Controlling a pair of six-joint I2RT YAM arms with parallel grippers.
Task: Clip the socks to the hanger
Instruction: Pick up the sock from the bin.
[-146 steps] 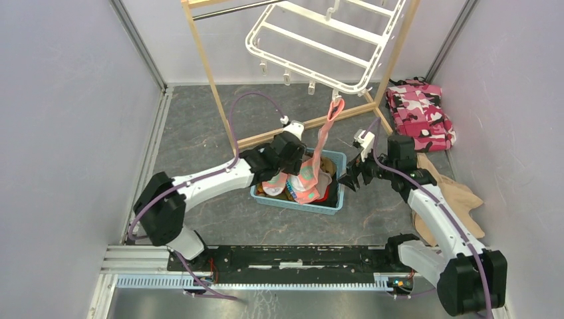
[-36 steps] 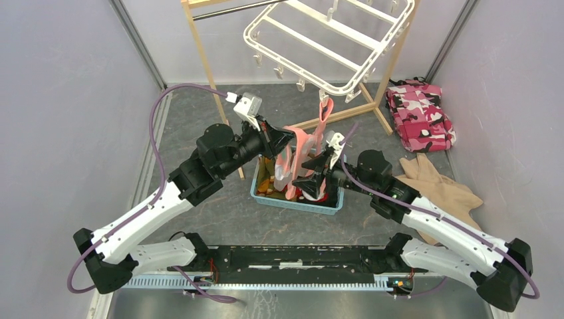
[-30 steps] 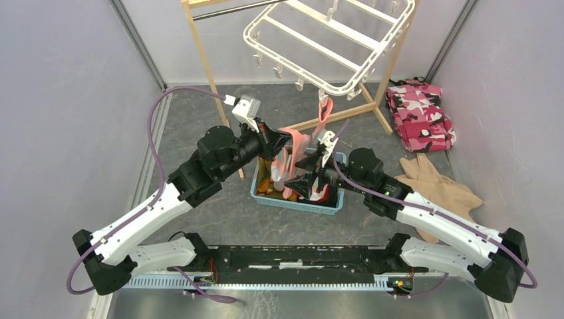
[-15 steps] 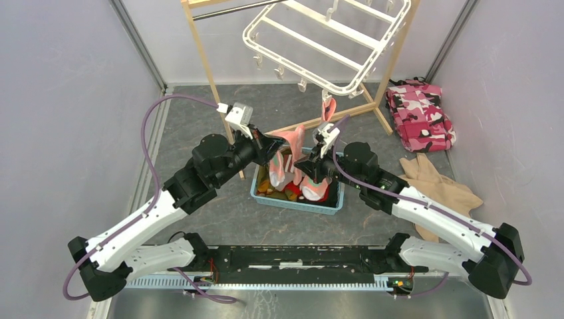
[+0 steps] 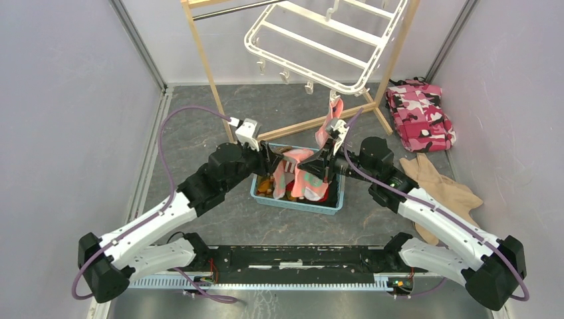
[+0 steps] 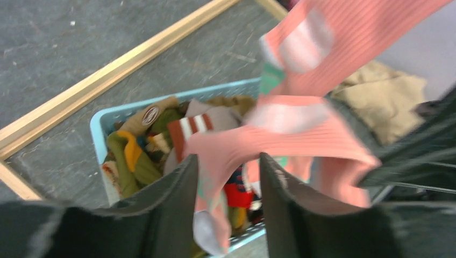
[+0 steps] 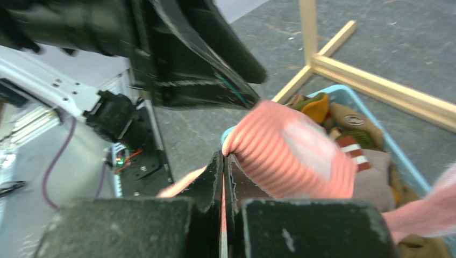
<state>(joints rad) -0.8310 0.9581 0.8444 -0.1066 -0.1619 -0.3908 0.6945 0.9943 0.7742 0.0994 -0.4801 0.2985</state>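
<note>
- Sock (image 5: 300,174), salmon-pink with white patches, stretched from my left claw (image 6: 228,159) across to my right claw (image 7: 223,157).
- Right claw: clenched on a fold of that sock, with a thin pink strip showing between the closed fingers.
- Left claw: fingers apart, sock running through the gap. Pinched or only draped, I cannot tell.
- Blue basket (image 5: 297,201) directly below both claws, holding other socks (image 6: 145,145).
- Hanger (image 5: 319,46) above and beyond the right claw, tilted. A second pink sock (image 5: 330,121) hangs from a rim clip just above that claw.
</note>
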